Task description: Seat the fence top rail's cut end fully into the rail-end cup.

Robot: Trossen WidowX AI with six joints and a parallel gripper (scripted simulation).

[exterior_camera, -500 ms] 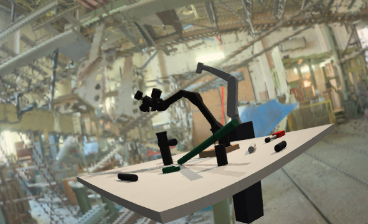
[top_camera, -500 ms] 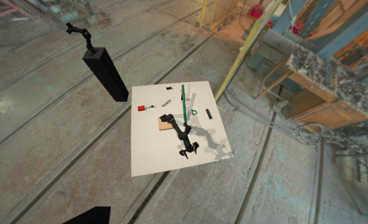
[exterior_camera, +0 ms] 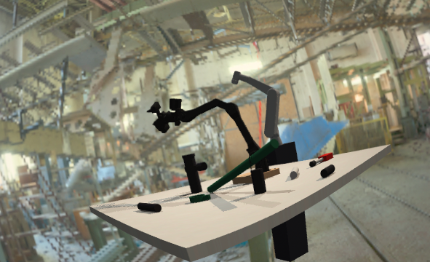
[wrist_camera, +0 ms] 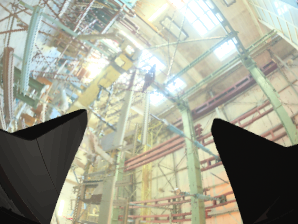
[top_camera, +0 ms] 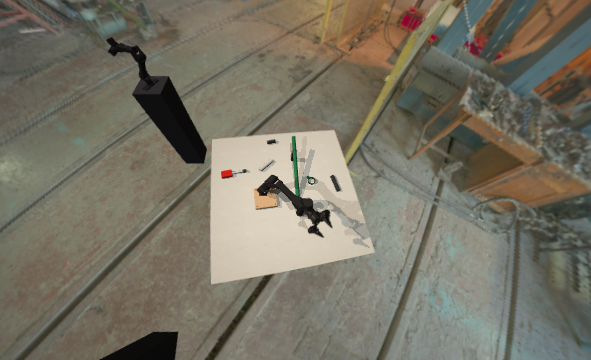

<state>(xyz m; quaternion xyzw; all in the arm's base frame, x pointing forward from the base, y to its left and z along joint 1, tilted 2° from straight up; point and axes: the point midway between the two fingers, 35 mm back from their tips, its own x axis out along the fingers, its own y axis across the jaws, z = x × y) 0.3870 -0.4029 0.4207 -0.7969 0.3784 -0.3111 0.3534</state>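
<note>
The green rail slants across the short black post, with its far end high. Its lower end is down at or near the table beside the big black post, below and outside the rail-end cup. The cup sticks out from the band near the post's top. The loop cap at the short post is too small to make out. In the top view the arm covers the big post. My gripper is open and empty, high above the table and away from the rail.
A green ring lies near the rail's lower end. Black cylinders, a grey cylinder and a red-headed tool lie on the table. My arm stands on a wooden base.
</note>
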